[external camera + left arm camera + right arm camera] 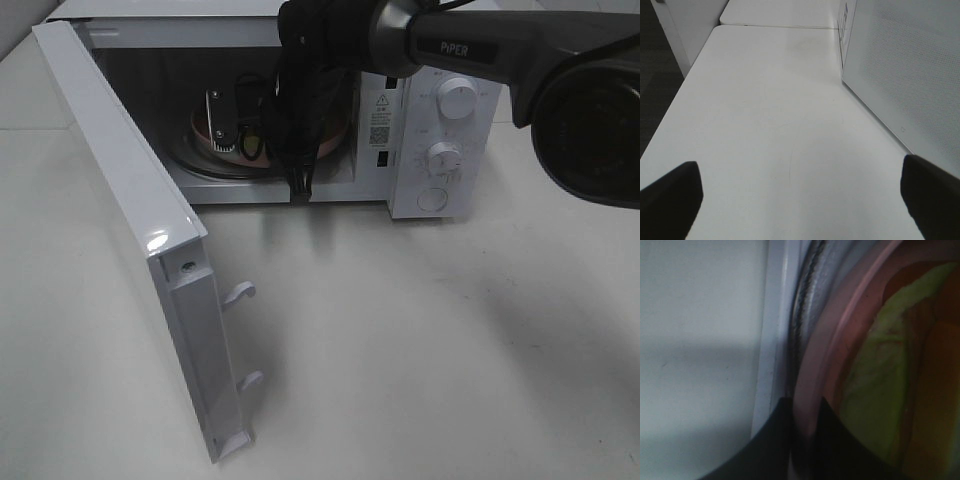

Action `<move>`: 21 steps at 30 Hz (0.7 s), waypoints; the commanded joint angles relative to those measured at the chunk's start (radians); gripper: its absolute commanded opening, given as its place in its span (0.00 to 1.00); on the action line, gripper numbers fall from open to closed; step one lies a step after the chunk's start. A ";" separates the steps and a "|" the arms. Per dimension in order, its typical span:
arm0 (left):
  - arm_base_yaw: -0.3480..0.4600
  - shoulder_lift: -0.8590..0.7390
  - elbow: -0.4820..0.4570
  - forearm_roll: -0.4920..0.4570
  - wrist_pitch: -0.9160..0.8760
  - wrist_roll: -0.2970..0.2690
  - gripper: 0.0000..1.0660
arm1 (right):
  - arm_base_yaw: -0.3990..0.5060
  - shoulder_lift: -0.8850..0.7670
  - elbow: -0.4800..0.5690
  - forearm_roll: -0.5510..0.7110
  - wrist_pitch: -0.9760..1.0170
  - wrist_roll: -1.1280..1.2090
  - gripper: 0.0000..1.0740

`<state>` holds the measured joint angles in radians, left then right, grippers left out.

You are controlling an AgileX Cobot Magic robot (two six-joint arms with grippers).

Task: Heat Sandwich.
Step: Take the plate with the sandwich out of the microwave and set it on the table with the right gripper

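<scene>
Two arms, one busy: right end effector (801, 440) is inside the microwave (440, 150) cavity, its dark fingers (771, 440) pinched on the rim of the pink plate (815, 365), one finger either side of the rim in the right wrist view. Sandwich (875, 390) sits on that plate, green lettuce showing, plate on the glass turntable (200, 165) inside the oven. Left end effector (800, 200) spread wide, holding nothing, hovering over bare white surface (770, 125) beside the microwave's perforated side wall. Progress, my read: door (130, 210) is open and the plate is inside or nearly seated, so loading is about done; can't tell whether the plate is fully resting or a touch lifted. Left to do: release, back the arm out, shut the door, set the dials (458, 98). Clearances: plate rim runs just beside the cavity's front lip, so little slack there; arm body and cables fill much of the opening, so the retreat wants to go straight toward the near side. Door swings out on the left with latch hooks (240, 292) sticking out at its near edge; surface in front of the oven is open.
</scene>
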<state>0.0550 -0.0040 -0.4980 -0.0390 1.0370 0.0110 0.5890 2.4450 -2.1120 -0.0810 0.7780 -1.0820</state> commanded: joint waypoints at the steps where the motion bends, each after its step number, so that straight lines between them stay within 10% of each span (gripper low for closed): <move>1: 0.002 -0.025 0.003 -0.004 -0.001 0.002 0.95 | -0.008 -0.040 0.074 0.013 0.047 -0.099 0.00; 21: 0.002 -0.025 0.003 -0.004 -0.001 0.002 0.95 | -0.005 -0.280 0.440 0.015 -0.182 -0.379 0.00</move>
<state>0.0550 -0.0040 -0.4980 -0.0390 1.0370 0.0110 0.5890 2.1890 -1.6740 -0.0680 0.6260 -1.4390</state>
